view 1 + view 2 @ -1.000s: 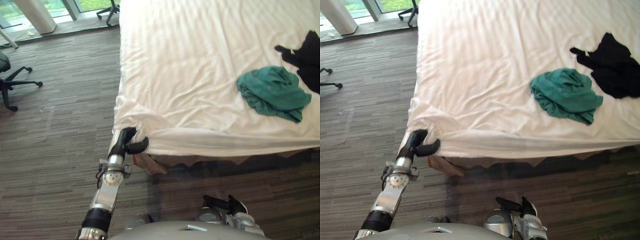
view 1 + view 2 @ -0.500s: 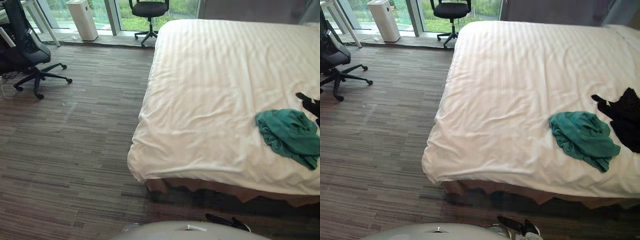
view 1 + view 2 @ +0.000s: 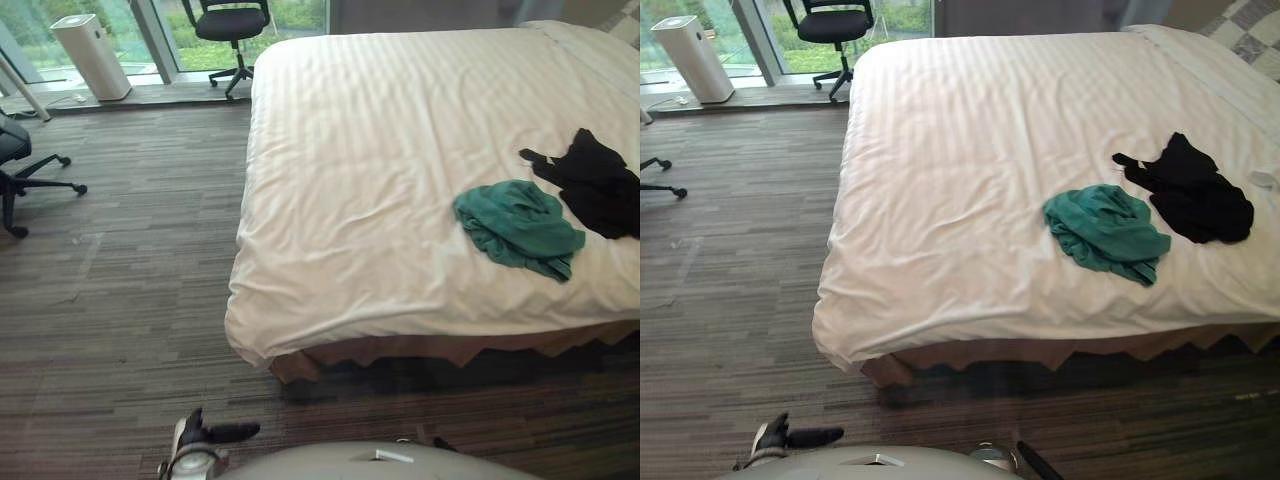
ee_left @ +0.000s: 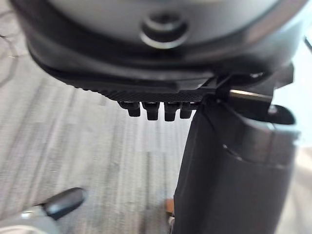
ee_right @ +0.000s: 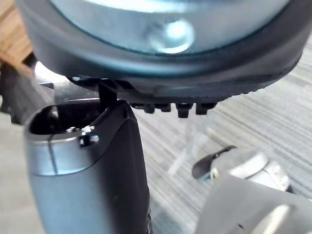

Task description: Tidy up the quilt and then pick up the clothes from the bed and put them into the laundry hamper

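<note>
The white striped quilt (image 3: 380,150) lies spread flat over the bed and hangs over the foot edge, with its near corner (image 3: 250,335) draped down. A crumpled green garment (image 3: 518,225) rests on the quilt toward the right. Beside it, further right, lies a black garment (image 3: 590,180). My left hand (image 3: 205,435) hangs low in front of the bed's corner, apart from the quilt. Its fingers (image 4: 153,111) are straight and hold nothing. My right hand (image 5: 87,170) is open over the carpet, fingers (image 5: 178,108) straight and empty.
A black office chair (image 3: 228,25) and a white floor unit (image 3: 90,55) stand by the windows at the back. Another chair (image 3: 15,165) is at the left edge. A patterned pillow (image 3: 1250,30) is at the bed's far right. Striped carpet runs along the bed's left side.
My left hand has let go of the quilt's near corner and dropped low beside me. The corner now hangs smooth. The camera has swung, so the whole picture has shifted.
</note>
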Available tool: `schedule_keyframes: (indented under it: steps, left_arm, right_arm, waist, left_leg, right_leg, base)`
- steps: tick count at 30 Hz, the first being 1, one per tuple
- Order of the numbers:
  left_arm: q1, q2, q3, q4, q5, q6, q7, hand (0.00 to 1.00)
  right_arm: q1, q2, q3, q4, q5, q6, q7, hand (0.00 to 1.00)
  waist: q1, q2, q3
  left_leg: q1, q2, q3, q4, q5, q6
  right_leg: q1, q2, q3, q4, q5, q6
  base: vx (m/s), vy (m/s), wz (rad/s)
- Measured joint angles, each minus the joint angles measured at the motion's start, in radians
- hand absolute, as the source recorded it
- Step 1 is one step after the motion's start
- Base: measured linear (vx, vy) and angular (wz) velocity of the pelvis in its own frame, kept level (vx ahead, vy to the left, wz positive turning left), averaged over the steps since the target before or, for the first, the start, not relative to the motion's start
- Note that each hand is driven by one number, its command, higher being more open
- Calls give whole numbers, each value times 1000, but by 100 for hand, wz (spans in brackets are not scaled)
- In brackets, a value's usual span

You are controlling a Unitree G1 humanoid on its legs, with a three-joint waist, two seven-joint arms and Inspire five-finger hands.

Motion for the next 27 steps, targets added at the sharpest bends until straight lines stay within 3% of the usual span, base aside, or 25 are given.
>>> schedule_keyframes:
  steps: [3, 6, 11, 12, 17, 19, 20, 25, 27]
  left_arm:
    - [-2, 1, -33, -30, 4, -22, -7, 100]
    - [19, 0, -36, -32, 8, -21, -14, 100]
    - [59, 3, -45, -21, 48, -13, -18, 100]
    - [63, 4, -47, -18, 48, -8, -21, 100]
    - [58, 29, -80, 9, 61, 2, -37, 100]
    - [52, 37, -96, 9, 86, 2, -41, 100]
    - [49, 41, -106, 9, 86, 1, -42, 100]
    - [35, 56, -171, 8, 86, 0, -45, 100]
    - [16, 57, -201, 10, 86, 0, -43, 100]
  right_arm:
    - [1, -33, -48, -162, 37, 0, -24, 100]
    - [7, -49, -92, -435, 35, -2, -81, 100]
    - [-8, -118, -136, -841, -37, -24, -162, 100]
    - [-39, -154, -143, -863, -58, -52, -176, 100]
    - [-181, -259, -85, -863, -95, -63, -214, 100]
    - [-241, -306, 23, -863, -122, -64, -211, 100]
    - [-260, -317, 56, -863, -134, -64, -209, 0]
    - [-418, -381, 363, -863, -135, -82, -165, 0]
    - [-494, -384, 487, -863, -135, -83, -137, 0]
  waist:
    - [-23, 2, 1]
    - [-41, 0, 2]
    - [-44, -6, 4]
    - [-49, -10, 6]
    - [-62, -20, 12]
    - [-62, -24, 14]
    - [-62, -25, 15]
    - [-50, -29, 19]
    - [-27, -36, 25]
  left_leg:
    - [4, -6, 29, -26, 0, 0]
    - [3, -14, 44, -49, 0, 0]
    - [-21, -19, 39, -58, -1, 5]
    - [-31, -22, 33, -59, 10, 0]
    - [-52, -29, 7, -57, 22, 4]
    - [-61, -29, -6, -57, 22, 5]
    - [-61, -29, -9, -57, 22, 5]
    - [-63, -30, -48, -57, 22, 5]
    - [-66, -32, -57, -54, 20, 9]
  right_leg:
    - [-33, 7, 31, -3, 0, 1]
    - [-54, 12, 49, -16, 7, 10]
    - [-86, 19, 58, -34, 15, 8]
    - [-93, 18, 56, -32, 24, 5]
    - [-94, 17, 41, -34, 39, 6]
    - [-94, 15, 32, -35, 41, 4]
    - [-93, 15, 29, -35, 41, 4]
    - [-71, 8, -3, -36, 44, 1]
    - [-65, 7, -9, -42, 48, 1]
  base:
    - [-149, -56, -37]
    - [-168, -53, -23]
    - [-164, -67, -5]
    - [-43, -45, 7]
    - [0, -24, 13]
    - [14, -16, 11]
    - [22, -11, 13]
    - [12, -9, 19]
    - [-15, -9, 18]
